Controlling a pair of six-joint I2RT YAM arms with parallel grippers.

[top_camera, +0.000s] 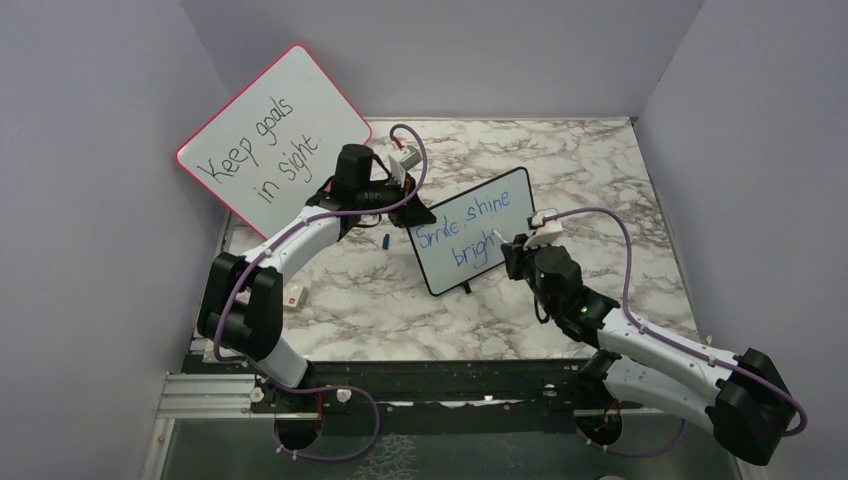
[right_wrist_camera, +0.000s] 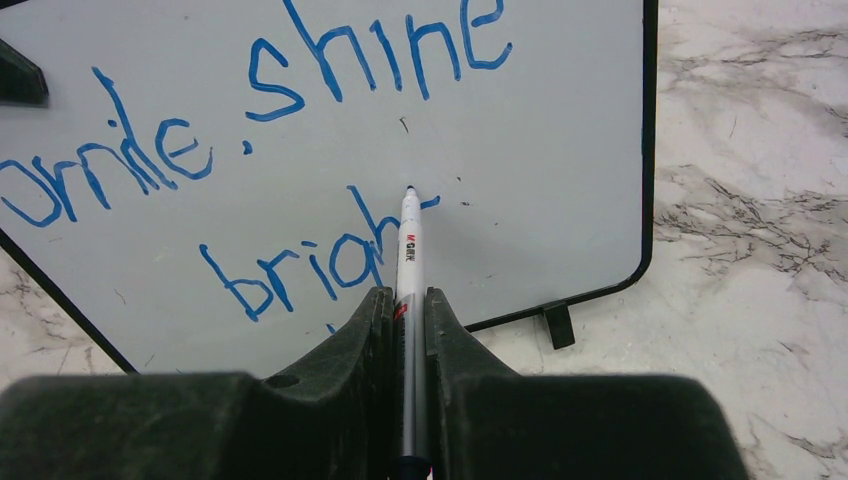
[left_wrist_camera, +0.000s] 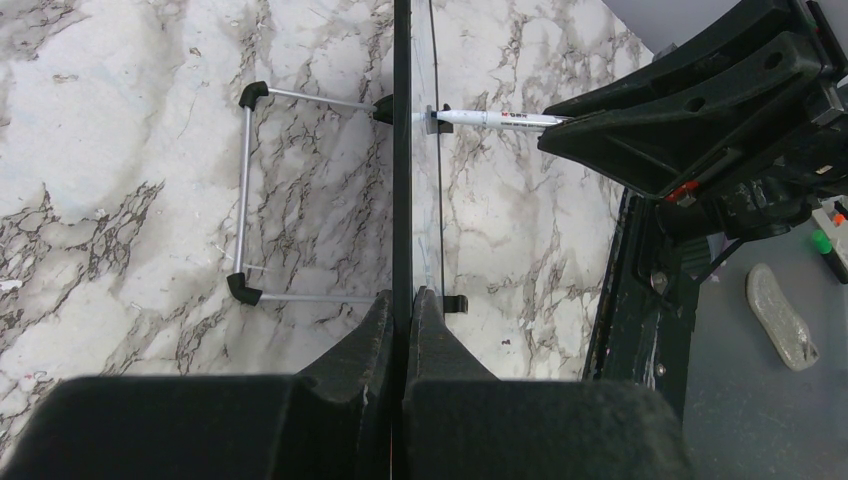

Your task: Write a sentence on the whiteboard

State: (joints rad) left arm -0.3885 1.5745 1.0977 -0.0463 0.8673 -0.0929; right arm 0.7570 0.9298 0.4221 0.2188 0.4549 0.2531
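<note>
Right wrist: sentence (right_wrist_camera: 250,150) reads "Smile, shine brigh" (seemingly).

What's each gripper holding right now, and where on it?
Left gripper clamps the whiteboard by its edge. Right gripper grips the marker by its barrel, tip at the whiteboard.

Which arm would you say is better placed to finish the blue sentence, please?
Right: the right gripper holds the marker, tip on the whiteboard just after "brigh" in the sentence. The left gripper is clamped on the whiteboard's edge and holds no pen.
</note>
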